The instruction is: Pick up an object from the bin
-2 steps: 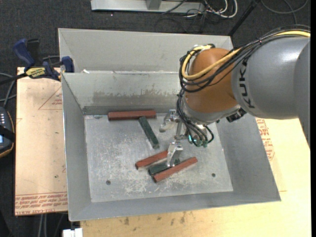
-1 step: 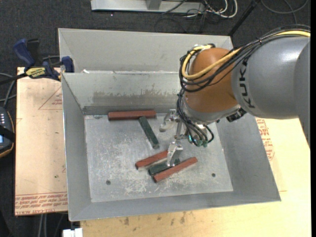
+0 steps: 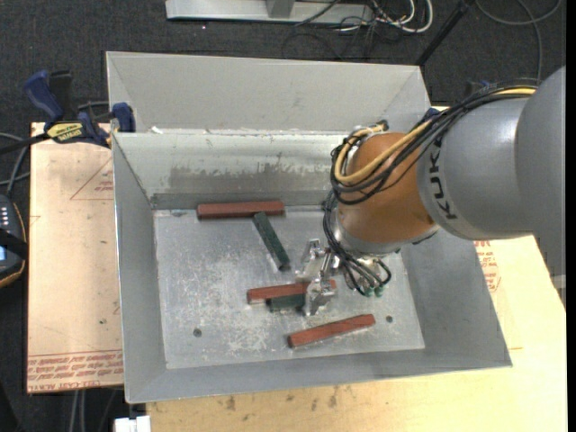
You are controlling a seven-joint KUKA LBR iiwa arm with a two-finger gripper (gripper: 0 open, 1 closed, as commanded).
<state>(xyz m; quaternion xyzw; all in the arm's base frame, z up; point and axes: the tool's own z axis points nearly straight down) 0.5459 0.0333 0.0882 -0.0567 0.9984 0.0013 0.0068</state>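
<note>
Gripper point(image 3: 315, 282), grip state untellable, hovers over a flat red-brown bar point(image 3: 270, 292) toward the grey metal bin's point(image 3: 135, 241) front edge. Likely approach; next, close centred.

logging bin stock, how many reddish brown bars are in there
3: a back bar at the rear, a middle bar beside the pincer, and a front bar nearest the front. The arm covers the right of the bin, so more may be hidden.

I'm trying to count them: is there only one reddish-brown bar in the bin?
No, three reddish-brown bars lie there: the back bar, the middle bar and the front bar.
</note>
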